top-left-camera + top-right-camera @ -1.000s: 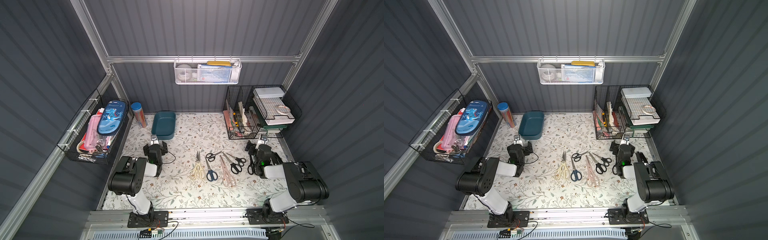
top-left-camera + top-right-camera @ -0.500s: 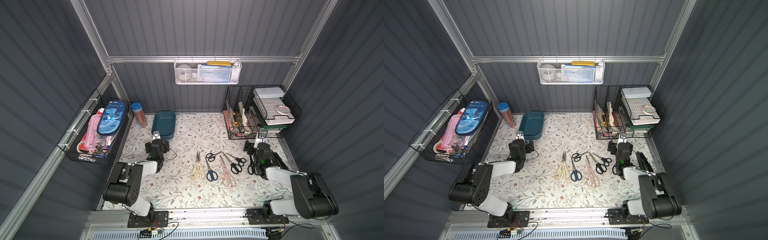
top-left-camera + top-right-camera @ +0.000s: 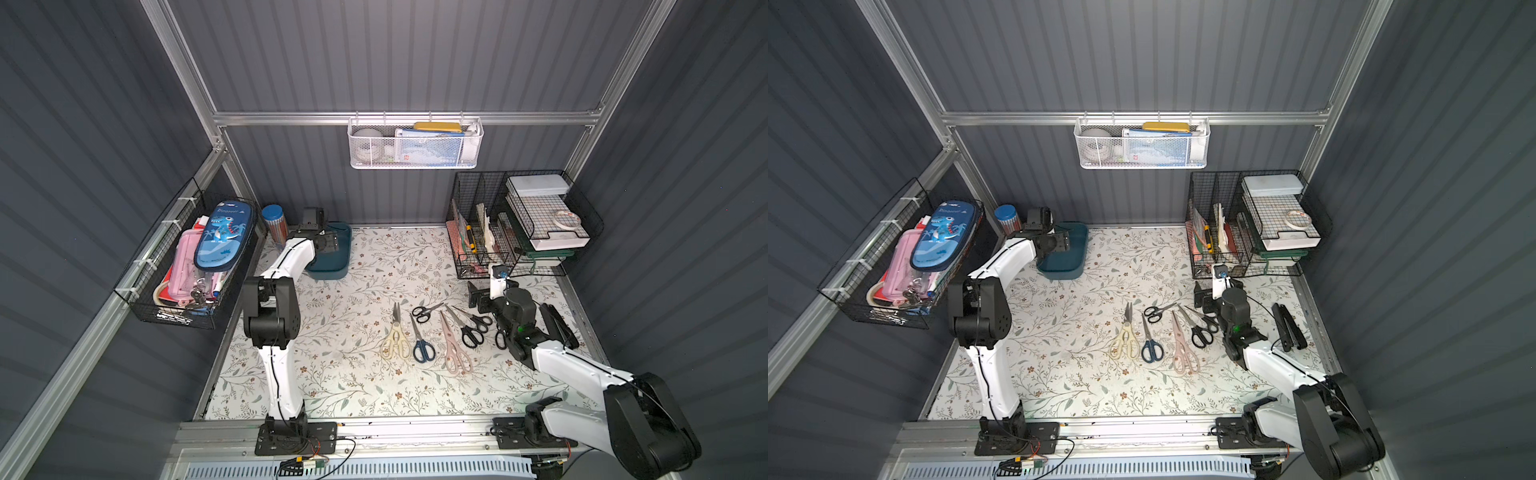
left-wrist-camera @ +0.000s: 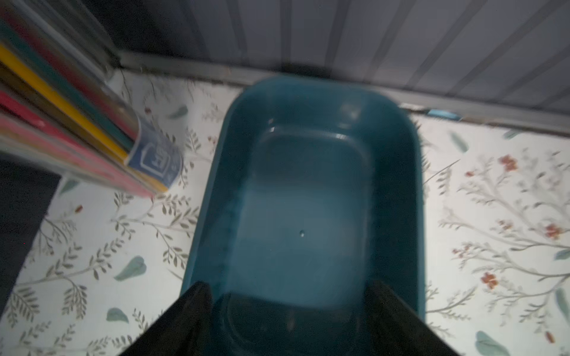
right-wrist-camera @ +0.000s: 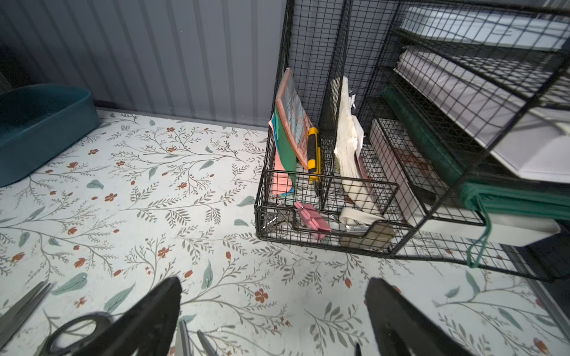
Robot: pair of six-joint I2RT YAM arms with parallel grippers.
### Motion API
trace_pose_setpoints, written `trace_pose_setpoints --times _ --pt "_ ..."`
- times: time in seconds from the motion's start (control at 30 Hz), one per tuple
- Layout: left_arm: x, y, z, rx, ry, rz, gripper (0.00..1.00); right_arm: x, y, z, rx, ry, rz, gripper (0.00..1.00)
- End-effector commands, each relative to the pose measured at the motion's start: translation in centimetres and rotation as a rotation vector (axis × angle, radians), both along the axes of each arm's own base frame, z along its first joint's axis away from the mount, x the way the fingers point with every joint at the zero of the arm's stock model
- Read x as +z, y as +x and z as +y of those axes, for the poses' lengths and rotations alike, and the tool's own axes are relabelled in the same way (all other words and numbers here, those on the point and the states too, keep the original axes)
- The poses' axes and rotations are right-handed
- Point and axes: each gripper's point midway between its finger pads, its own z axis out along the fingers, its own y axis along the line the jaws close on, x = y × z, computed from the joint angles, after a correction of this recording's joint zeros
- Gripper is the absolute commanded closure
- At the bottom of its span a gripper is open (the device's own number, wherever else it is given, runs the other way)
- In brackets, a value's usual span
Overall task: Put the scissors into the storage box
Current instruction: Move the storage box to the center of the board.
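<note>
Several scissors lie in a row on the floral mat in both top views: cream-handled shears [image 3: 395,343], a blue-handled pair [image 3: 420,345], pink-handled shears [image 3: 455,351] and black-handled pairs [image 3: 469,328] [image 3: 1200,328]. The teal storage box [image 3: 338,266] [image 3: 1073,266] stands at the back left, and no scissors show in it. My left gripper [image 3: 328,243] [image 4: 288,292] hangs open over the box's near end, above its rim [image 4: 413,185]. My right gripper [image 3: 482,297] [image 5: 274,289] is open low over bare mat, just right of the black pairs. A black handle loop [image 5: 74,333] shows beside one finger.
A tube of coloured pencils [image 3: 275,222] stands just left of the box. A black wire basket [image 3: 187,266] hangs on the left wall, a white mesh basket [image 3: 415,145] on the back wall. A black wire organiser [image 3: 519,224] fills the back right. A long black object [image 3: 557,324] lies right of my right arm.
My left arm has risen from the mat and reached back over the storage box. My right arm has swung its elbow out to the right, its gripper staying near the black scissors.
</note>
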Motion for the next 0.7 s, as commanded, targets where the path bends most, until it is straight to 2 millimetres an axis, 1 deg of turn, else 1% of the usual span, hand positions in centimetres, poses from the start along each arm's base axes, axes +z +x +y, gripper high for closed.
trace_pose_setpoints --times 0.0,0.07,0.13,0.17,0.2,0.33,0.4,0.5,0.6,0.67 --pt "0.3 -2.1 2.1 0.087 0.028 0.088 0.16 0.0 -0.4 -0.5 -0.020 -0.025 -0.032 0.02" --pt "0.0 -2.4 2.7 0.103 0.043 0.093 0.15 -0.2 -0.4 -0.9 -0.044 -0.028 -0.030 0.02" --pt "-0.7 -2.7 3.4 0.118 0.049 0.115 0.15 -0.6 -0.2 -0.9 -0.046 -0.039 -0.025 0.02" --pt "-1.2 -2.9 3.8 0.126 0.049 0.126 0.15 -0.3 0.0 -0.8 -0.041 -0.038 -0.039 0.02" --pt "-1.6 -3.1 4.2 0.132 0.047 0.135 0.15 -1.0 0.2 -0.6 -0.036 -0.048 -0.024 0.01" --pt "-3.2 -3.5 4.8 0.120 0.054 0.156 0.15 -1.2 0.4 -0.2 -0.020 -0.063 -0.002 0.01" --pt "-4.3 -3.6 5.2 0.119 0.065 0.183 0.20 -1.3 0.3 -0.3 -0.029 -0.066 0.008 0.01" --pt "-5.2 -3.6 5.6 0.115 0.079 0.197 0.28 -1.0 0.2 -0.8 -0.058 -0.059 -0.011 0.01" --pt "-5.3 -3.4 5.6 0.105 0.087 0.188 0.41 -1.0 0.0 -0.9 -0.060 -0.056 -0.016 0.01" --pt "-5.4 -3.4 5.6 0.102 0.090 0.185 0.43 -1.0 0.0 -0.8 -0.054 -0.058 -0.018 0.01"
